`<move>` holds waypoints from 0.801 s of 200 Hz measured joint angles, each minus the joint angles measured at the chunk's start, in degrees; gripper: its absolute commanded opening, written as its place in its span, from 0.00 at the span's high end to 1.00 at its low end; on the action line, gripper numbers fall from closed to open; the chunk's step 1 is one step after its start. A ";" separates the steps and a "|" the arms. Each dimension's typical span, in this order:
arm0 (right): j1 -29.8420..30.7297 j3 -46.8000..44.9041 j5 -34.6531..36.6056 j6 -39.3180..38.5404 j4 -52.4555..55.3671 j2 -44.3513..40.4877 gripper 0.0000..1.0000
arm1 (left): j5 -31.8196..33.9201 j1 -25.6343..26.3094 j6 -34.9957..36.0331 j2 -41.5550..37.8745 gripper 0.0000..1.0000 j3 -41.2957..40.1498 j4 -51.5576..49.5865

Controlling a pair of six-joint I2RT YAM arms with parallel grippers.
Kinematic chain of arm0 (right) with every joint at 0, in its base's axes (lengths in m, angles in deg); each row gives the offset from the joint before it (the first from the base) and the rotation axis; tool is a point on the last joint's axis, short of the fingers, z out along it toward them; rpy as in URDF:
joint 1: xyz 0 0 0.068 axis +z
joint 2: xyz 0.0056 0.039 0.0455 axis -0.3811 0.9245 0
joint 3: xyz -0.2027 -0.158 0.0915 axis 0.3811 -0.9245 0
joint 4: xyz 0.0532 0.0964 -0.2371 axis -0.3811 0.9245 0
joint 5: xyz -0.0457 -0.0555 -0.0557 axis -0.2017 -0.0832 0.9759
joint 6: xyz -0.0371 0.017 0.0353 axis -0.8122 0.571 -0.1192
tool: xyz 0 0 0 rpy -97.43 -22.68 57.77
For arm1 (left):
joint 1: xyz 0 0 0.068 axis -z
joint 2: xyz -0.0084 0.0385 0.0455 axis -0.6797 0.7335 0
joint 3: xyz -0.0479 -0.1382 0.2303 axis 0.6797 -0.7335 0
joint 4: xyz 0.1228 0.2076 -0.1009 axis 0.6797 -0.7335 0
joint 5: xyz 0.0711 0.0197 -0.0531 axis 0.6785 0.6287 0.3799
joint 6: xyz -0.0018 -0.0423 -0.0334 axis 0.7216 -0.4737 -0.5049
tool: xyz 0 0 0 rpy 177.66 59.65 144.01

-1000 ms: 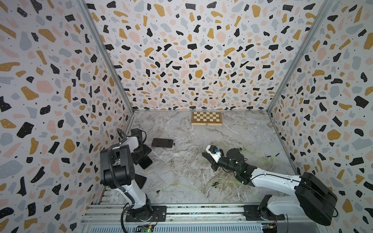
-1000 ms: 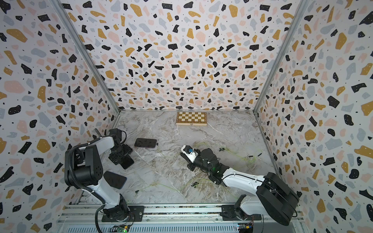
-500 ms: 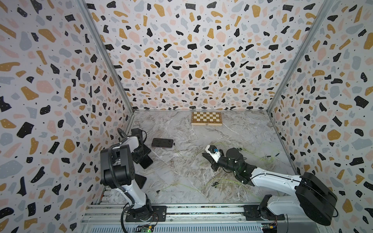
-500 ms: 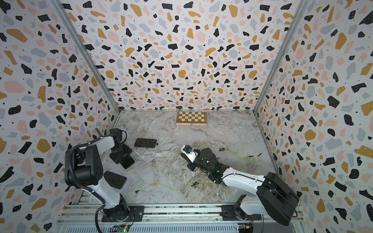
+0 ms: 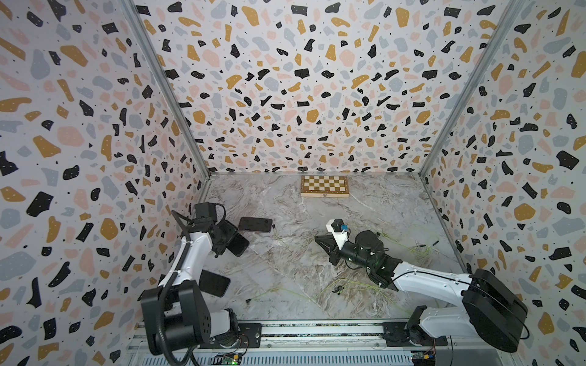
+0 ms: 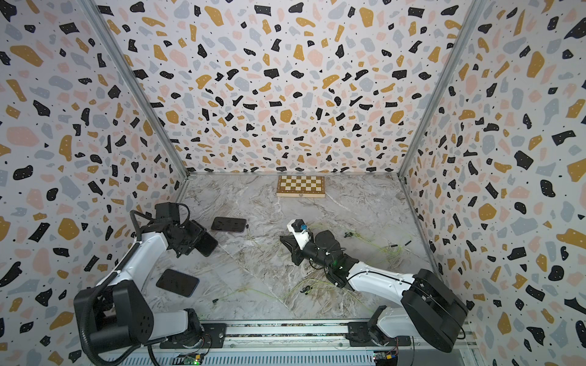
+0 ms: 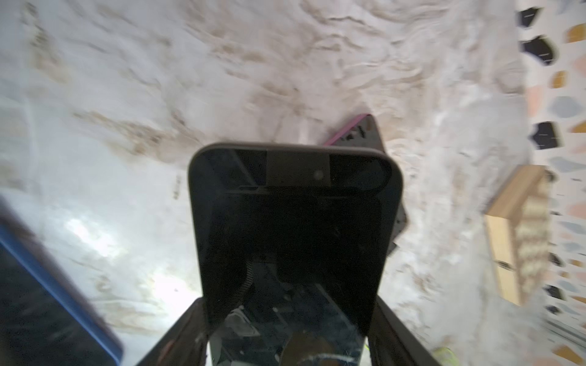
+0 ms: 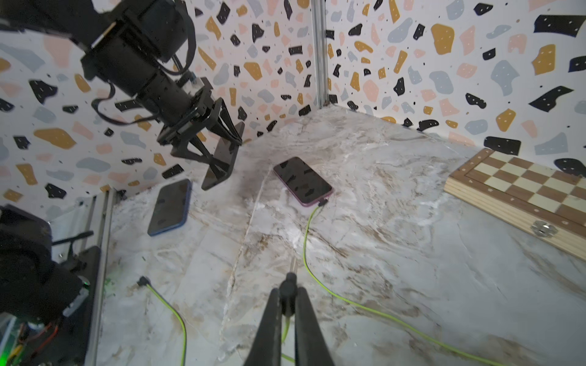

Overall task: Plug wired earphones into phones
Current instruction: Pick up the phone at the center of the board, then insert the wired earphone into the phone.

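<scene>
My left gripper (image 5: pixel 233 242) (image 7: pixel 288 301) is shut on a black phone (image 7: pixel 291 221) (image 8: pixel 222 158), held tilted just above the table near the left wall. A pink-edged phone (image 5: pixel 255 224) (image 8: pixel 302 180) lies flat beyond it with a yellow-green earphone cable (image 8: pixel 306 240) plugged into its end. A blue-edged phone (image 5: pixel 214 283) (image 8: pixel 169 207) lies nearer the front. At mid-table, my right gripper (image 5: pixel 316 237) (image 8: pixel 289 290) is shut on a black earphone plug (image 8: pixel 290 282), metal tip pointing toward the phones. More earphone cables (image 5: pixel 409 248) lie at the right.
A wooden chessboard box (image 5: pixel 325 186) (image 8: pixel 520 187) sits against the back wall. Another cable with a loose black plug (image 8: pixel 143 280) lies near the front left. Tangled cable and earbuds (image 5: pixel 339 288) lie under the right arm. Patterned walls close in three sides.
The left jaws have narrowed onto the phone. The left arm's elbow has moved nearer the front; the right arm has stayed almost where it was.
</scene>
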 measured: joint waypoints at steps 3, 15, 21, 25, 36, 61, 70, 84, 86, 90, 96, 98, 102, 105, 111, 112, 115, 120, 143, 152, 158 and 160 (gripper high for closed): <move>0.07 0.26 -0.11 0.61 -0.33 0.35 1.00 | -0.59 0.24 -1.05 -1.14 0.44 -0.61 0.59; 0.59 1.75 -0.76 2.93 -2.08 2.62 1.00 | -2.40 2.12 -4.15 -5.33 0.44 -2.78 2.45; 0.92 2.58 -1.11 4.11 -2.95 3.85 1.00 | -3.17 3.58 -6.05 -7.78 0.44 -3.85 3.45; 1.14 3.17 -1.31 4.79 -3.45 4.66 1.00 | -3.65 4.39 -7.48 -9.25 0.44 -4.37 3.91; 1.92 4.76 -1.70 6.36 -4.90 6.80 1.00 | -4.74 6.62 -10.71 -12.70 0.45 -5.51 5.44; 3.85 8.76 -2.49 9.75 -8.17 11.52 1.00 | -5.99 8.79 -20.09 -20.02 0.47 -8.02 9.86; 4.24 10.08 -2.84 11.10 -9.55 13.05 1.00 | -5.88 9.27 -23.39 -22.32 0.47 -9.03 11.52; 4.76 12.09 -3.63 13.16 -11.45 15.41 1.00 | -5.44 10.01 -28.26 -25.09 0.47 -10.47 13.60; 4.83 12.37 -3.76 13.46 -11.65 15.78 1.00 | -5.49 10.14 -29.00 -25.49 0.47 -10.64 13.88; 4.94 12.92 -3.93 13.90 -12.02 16.35 1.00 | -5.46 10.36 -30.25 -26.03 0.47 -11.02 14.38; 5.14 13.68 -4.00 14.67 -12.46 17.16 1.00 | -5.49 10.64 -31.78 -26.73 0.47 -11.41 15.08; 5.20 13.94 -4.02 14.71 -12.59 17.42 1.00 | -5.51 10.71 -32.37 -26.93 0.47 -11.50 15.23; 5.38 14.34 -4.04 14.99 -12.70 17.81 1.00 | -5.53 10.93 -33.29 -27.28 0.47 -11.63 15.52; 5.51 14.71 -4.00 15.15 -12.90 18.14 1.00 | -5.55 11.08 -34.42 -27.52 0.47 -11.72 15.76; 5.77 15.30 -3.98 15.39 -12.96 18.64 1.00 | -5.60 11.43 -35.65 -27.85 0.48 -11.85 16.20; 5.84 15.43 -3.98 15.41 -12.98 18.75 1.00 | -5.60 11.50 -35.93 -27.89 0.48 -11.87 16.26; 5.92 15.72 -3.98 15.50 -12.98 18.95 1.00 | -5.62 11.78 -36.70 -28.04 0.47 -11.93 16.59; 6.05 16.17 -3.93 15.54 -12.98 19.28 1.00 | -5.66 12.11 -37.62 -28.26 0.47 -12.00 16.83; 6.95 18.34 -3.91 15.50 -12.94 20.33 1.00 | -5.68 13.40 -41.57 -29.16 0.48 -12.04 17.49; 7.39 19.17 -3.89 15.17 -12.85 20.61 1.00 | -5.66 13.86 -42.51 -29.64 0.48 -12.07 17.59; 7.65 19.65 -3.89 14.91 -12.79 20.76 1.00 | -5.57 14.16 -43.15 -29.94 0.48 -12.07 17.57; 7.76 19.82 -3.87 14.80 -12.74 20.79 1.00 | -5.53 14.32 -43.12 -30.08 0.48 -12.07 17.55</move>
